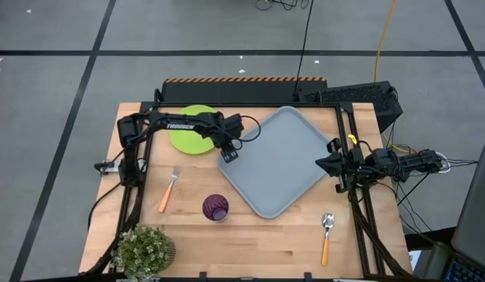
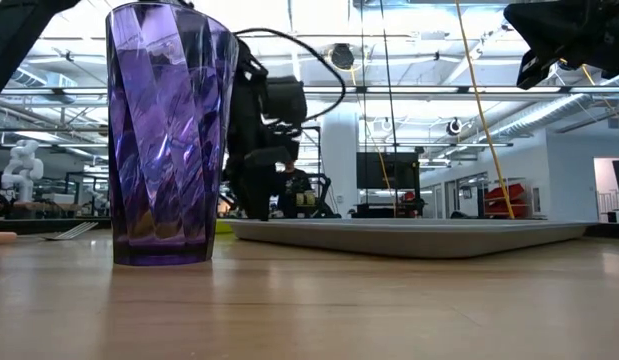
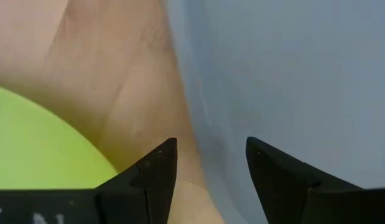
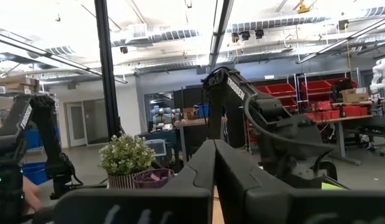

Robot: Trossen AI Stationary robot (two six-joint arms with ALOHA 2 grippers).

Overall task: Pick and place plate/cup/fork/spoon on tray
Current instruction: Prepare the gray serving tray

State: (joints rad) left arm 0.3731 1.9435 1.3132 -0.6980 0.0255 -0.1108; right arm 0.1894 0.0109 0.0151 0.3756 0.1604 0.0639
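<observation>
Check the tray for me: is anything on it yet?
Empty. From above the tray is bare; the plate, fork, cup and spoon all lie on the table.

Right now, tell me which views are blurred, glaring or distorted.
Left wrist view: tray and plate are soft, too close to focus. Low view: cup looms oversized, with bright ceiling glare behind. High view: even light, sharp.

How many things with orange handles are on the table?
2. The fork lies on the wood on the left arm's side, beside the purple cup. The spoon lies on the right arm's side, near the front edge, off the tray.
</observation>
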